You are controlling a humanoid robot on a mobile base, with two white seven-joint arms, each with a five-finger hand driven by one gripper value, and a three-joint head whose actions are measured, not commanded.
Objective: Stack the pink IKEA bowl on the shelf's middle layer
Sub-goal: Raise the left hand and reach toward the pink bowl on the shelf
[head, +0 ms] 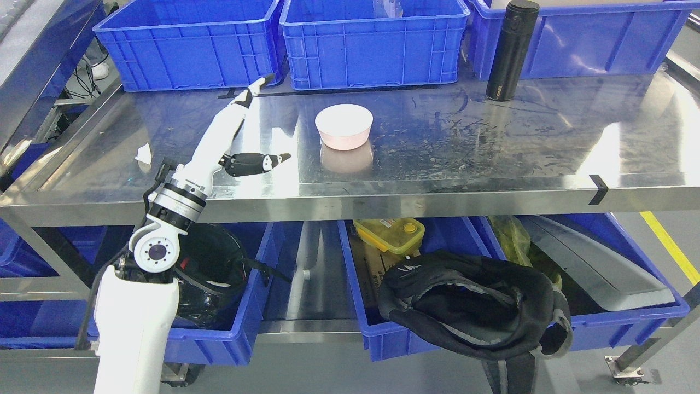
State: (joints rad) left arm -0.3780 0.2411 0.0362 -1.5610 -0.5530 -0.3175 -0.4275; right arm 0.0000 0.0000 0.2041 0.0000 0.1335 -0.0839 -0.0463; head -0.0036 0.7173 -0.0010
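Pink and upright, the bowl (pixel 344 126) is seen alone on the steel shelf (pixel 492 158), near the middle of its width, with its reflection cast on the polished surface just in front of it. No second bowl is visible, so whatever it is meant to be stacked on cannot be made out. To its left, well apart from it, the left hand (pixel 243 117) is stretched flat over the shelf with the fingers extended toward the back and the thumb (pixel 257 163) held out sideways toward the bowl; nothing is gripped. The right hand is not shown.

Behind the bowl a row of blue bins (pixel 374 46) is set along the back edge, and a black flask (pixel 510 52) stands off to the right. A scrap of white paper (pixel 144 154) lies near the left rim.

Trouble is judged most likely at the grasp: on such slick steel the bowl could be pushed away by a sideways approach rather than caught, and its smooth tapered wall could slip from the fingers if only the rim is pinched. The bins behind could be struck if the reach is carried too far
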